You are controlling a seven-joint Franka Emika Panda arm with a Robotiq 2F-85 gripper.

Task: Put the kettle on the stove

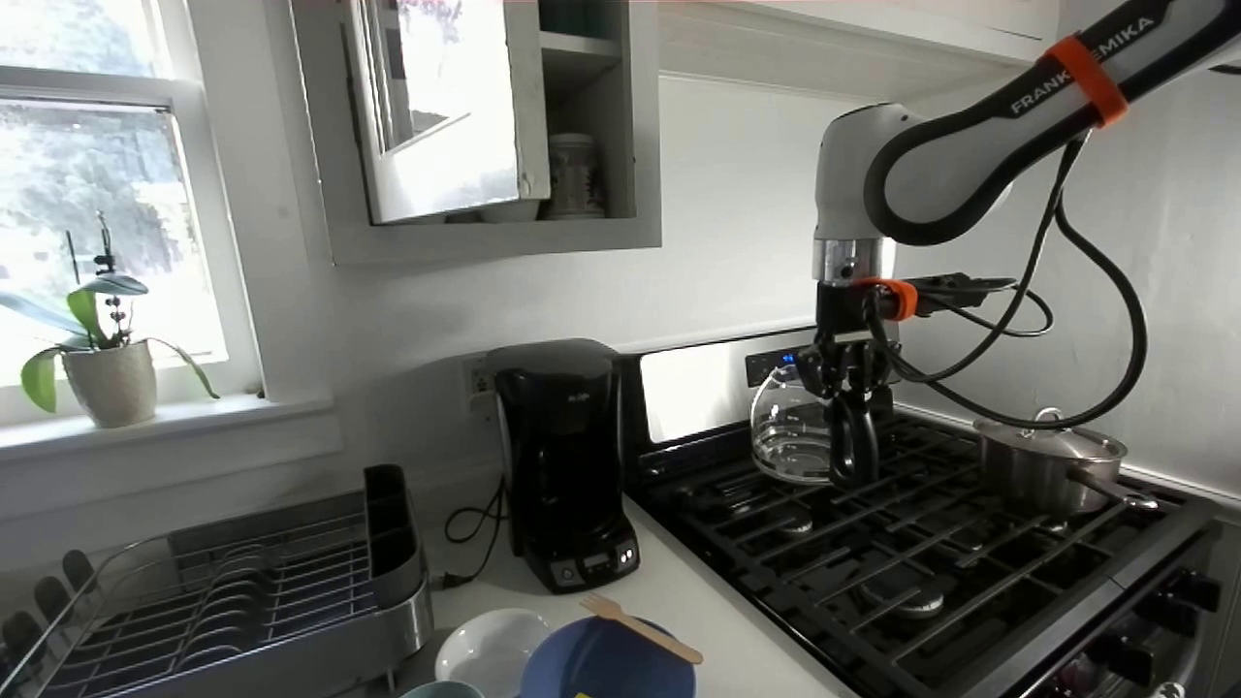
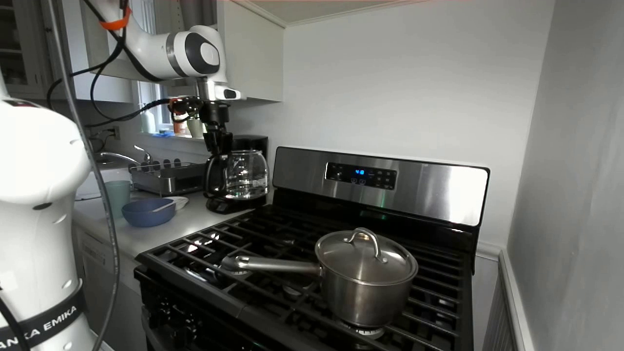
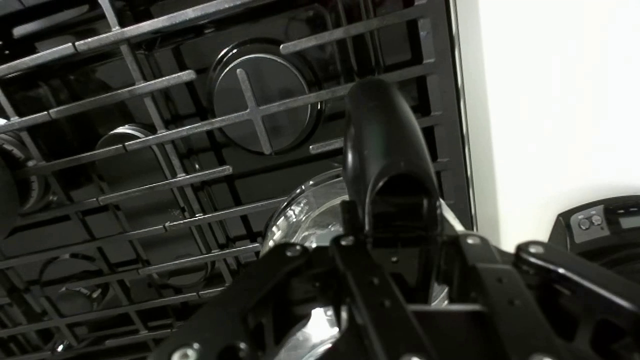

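The kettle (image 1: 790, 436) is clear glass with a black loop handle (image 1: 853, 446). It also shows in an exterior view (image 2: 247, 178), in front of the coffee maker. My gripper (image 1: 853, 383) is shut on the handle from above and points down. The kettle hangs roughly upright, and appears to be above the back grates of the stove (image 1: 921, 553), near the counter side. In the wrist view the handle (image 3: 385, 135) rises between the fingers of the gripper (image 3: 395, 235). The jaws hide much of the glass (image 3: 315, 215) there. The stove's steel back panel (image 2: 429, 195) has a lit display.
A lidded steel pot (image 2: 365, 292) stands on the grates, its handle pointing outward. The black coffee maker (image 1: 562, 436) stands on the counter beside the stove. A blue bowl (image 1: 601, 659), a white bowl (image 1: 490, 650) and a dish rack (image 1: 242, 582) are there too. A cabinet door (image 1: 446, 126) hangs open above.
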